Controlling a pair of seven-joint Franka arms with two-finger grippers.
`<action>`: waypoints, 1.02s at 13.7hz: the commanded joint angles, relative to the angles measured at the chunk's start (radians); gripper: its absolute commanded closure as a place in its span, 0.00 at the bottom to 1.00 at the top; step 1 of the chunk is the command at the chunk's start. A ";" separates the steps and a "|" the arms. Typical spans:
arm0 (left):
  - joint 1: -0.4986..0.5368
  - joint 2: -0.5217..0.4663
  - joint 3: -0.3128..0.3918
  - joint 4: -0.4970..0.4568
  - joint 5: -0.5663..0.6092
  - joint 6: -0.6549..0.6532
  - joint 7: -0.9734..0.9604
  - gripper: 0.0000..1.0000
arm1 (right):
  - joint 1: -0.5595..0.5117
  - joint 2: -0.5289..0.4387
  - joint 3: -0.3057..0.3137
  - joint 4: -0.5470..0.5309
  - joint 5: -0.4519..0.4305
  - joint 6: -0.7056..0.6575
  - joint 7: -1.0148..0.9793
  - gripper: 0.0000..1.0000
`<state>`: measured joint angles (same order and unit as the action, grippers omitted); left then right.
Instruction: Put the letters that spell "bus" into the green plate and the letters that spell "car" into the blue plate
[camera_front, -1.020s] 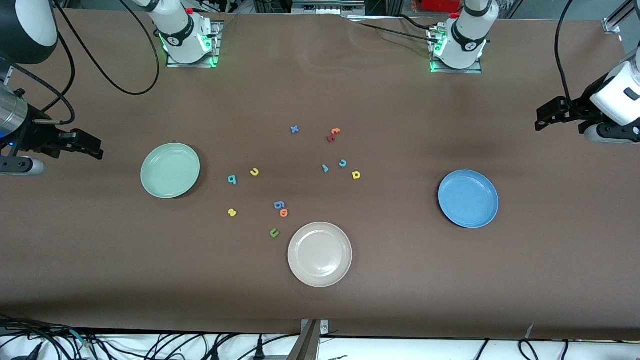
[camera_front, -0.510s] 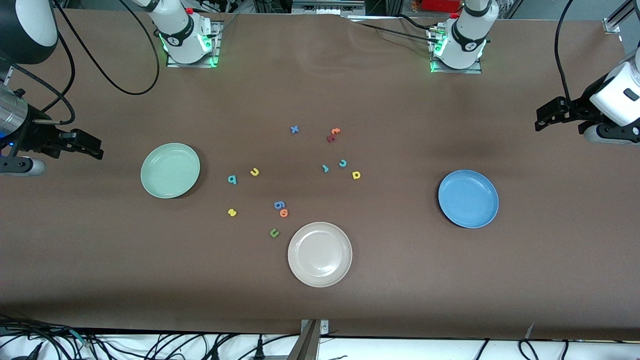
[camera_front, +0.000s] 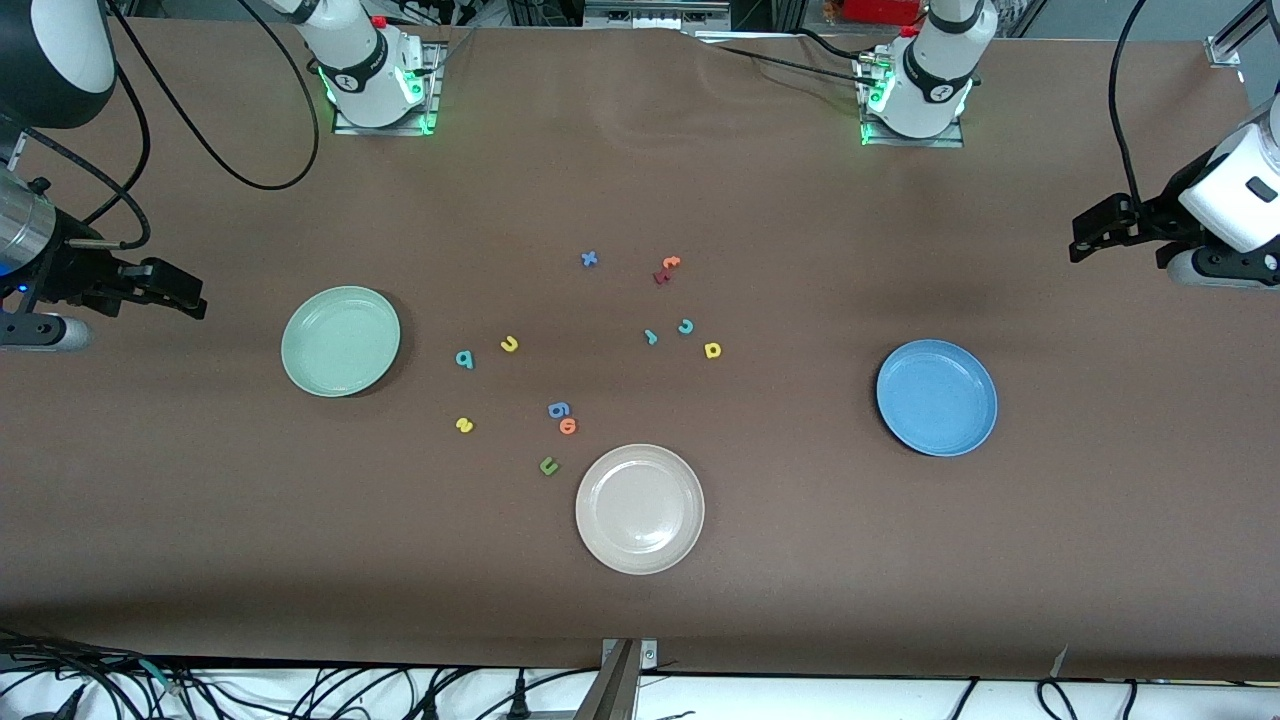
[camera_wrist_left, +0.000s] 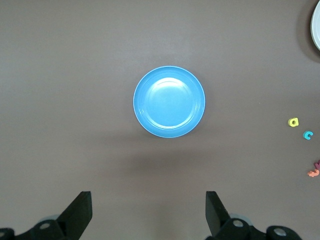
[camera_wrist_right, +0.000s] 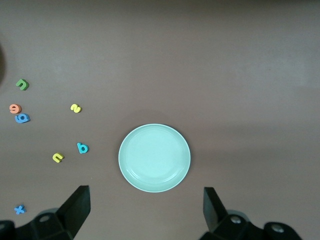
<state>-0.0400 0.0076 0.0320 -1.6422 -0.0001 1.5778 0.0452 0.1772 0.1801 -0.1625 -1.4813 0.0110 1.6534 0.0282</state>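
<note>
The green plate lies empty toward the right arm's end. Beside it lie the teal "b", yellow "u" and yellow "s". The blue plate lies empty toward the left arm's end. The teal "c", yellow "a" and thin teal "r" lie mid-table. My right gripper hangs open over its table end. My left gripper hangs open over its end.
A cream-white plate sits nearest the front camera. Close to it lie a blue "g", an orange "e" and a dark green "u". A blue "x" and orange and red letters lie nearer the bases.
</note>
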 joint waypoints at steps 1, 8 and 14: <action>-0.005 0.009 0.002 0.021 -0.008 -0.005 -0.008 0.00 | 0.002 -0.010 0.003 -0.010 -0.003 0.009 0.012 0.00; -0.008 0.011 0.000 0.021 -0.008 -0.005 -0.010 0.00 | 0.089 0.085 0.008 0.067 0.030 0.054 0.215 0.00; -0.055 0.097 0.000 0.025 -0.018 -0.004 -0.005 0.00 | 0.224 0.185 0.008 0.058 0.030 0.089 0.282 0.00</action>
<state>-0.0602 0.0647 0.0266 -1.6429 -0.0013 1.5778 0.0452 0.3610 0.3277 -0.1477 -1.4493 0.0283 1.7496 0.2985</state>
